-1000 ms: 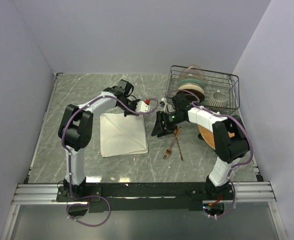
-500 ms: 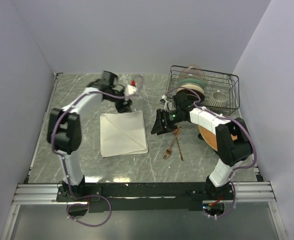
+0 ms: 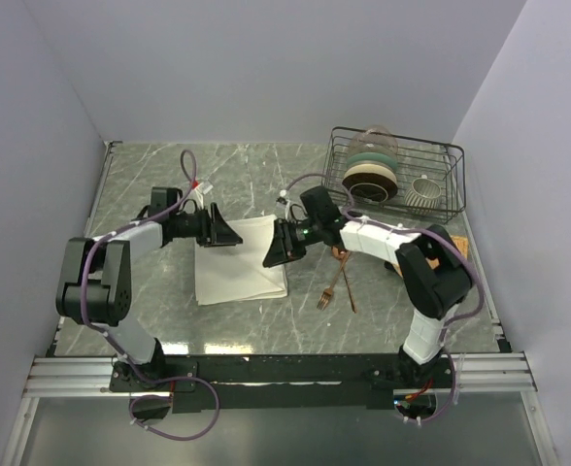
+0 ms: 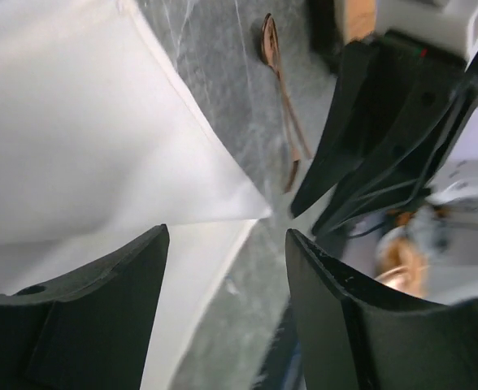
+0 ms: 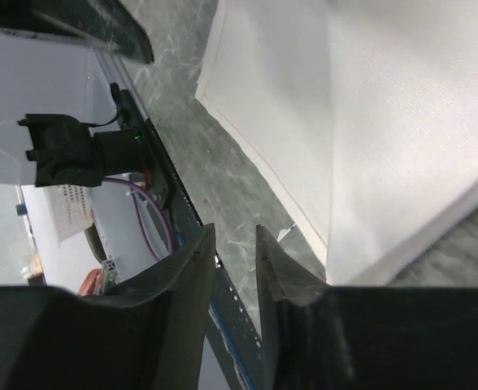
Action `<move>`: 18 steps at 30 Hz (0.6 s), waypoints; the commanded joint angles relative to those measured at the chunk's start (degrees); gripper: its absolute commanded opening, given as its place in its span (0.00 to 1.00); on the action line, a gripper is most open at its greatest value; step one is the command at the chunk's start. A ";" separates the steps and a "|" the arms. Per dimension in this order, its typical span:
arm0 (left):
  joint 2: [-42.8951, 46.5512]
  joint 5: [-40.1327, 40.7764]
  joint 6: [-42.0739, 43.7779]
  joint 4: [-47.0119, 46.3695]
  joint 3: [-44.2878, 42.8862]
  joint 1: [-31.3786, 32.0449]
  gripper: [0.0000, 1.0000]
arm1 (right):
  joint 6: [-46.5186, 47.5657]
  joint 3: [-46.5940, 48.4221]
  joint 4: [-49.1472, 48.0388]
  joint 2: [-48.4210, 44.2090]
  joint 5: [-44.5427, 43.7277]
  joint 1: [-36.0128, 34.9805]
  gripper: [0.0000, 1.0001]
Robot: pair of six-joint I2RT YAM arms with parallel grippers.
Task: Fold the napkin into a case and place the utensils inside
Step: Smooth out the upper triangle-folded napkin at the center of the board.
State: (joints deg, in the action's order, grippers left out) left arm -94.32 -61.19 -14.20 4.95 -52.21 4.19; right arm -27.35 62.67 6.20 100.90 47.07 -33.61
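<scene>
The cream-white soft cloth napkin [image 3: 237, 277] is seen lying flat on the grey marbled table [image 3: 266, 325] between the two arms. It is partly folded, one layer over another, and not yet folded narrow. The left gripper [image 4: 227, 236] is held wide, with a corner of the upper layer lying just before its jaws but not pinched. The right gripper [image 5: 232, 236] is set narrow at the napkin's right edge, and nothing is seen between its jaws. The small copper-coloured metal fork and spoon [image 3: 339, 277] lie crossed on the table just right of the cloth. For a clean fold, it is judged that only the intended layer should be taken, close to its corner. It should be lifted low and carried straight across, the opposite edge being pinned so that the cloth is not dragged toward the cutlery.
</scene>
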 commanded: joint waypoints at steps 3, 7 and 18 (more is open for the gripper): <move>-3.58 -1.92 -22.62 -20.32 3.60 0.12 0.65 | -5.60 2.28 -9.71 5.26 -1.80 -3.57 0.29; -9.81 -1.56 -22.80 -21.38 2.37 -0.14 0.64 | -6.22 2.19 -11.73 9.74 -2.16 -3.57 0.27; -22.04 -7.36 -22.19 -22.53 -1.93 -5.40 0.63 | -6.75 -3.61 -12.96 15.11 -1.10 -3.22 0.26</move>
State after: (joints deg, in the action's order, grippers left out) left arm -114.08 -63.59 -35.94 -14.37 -51.33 0.99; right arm -33.71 60.97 -4.14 114.80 45.69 -37.12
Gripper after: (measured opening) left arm 0.625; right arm 0.262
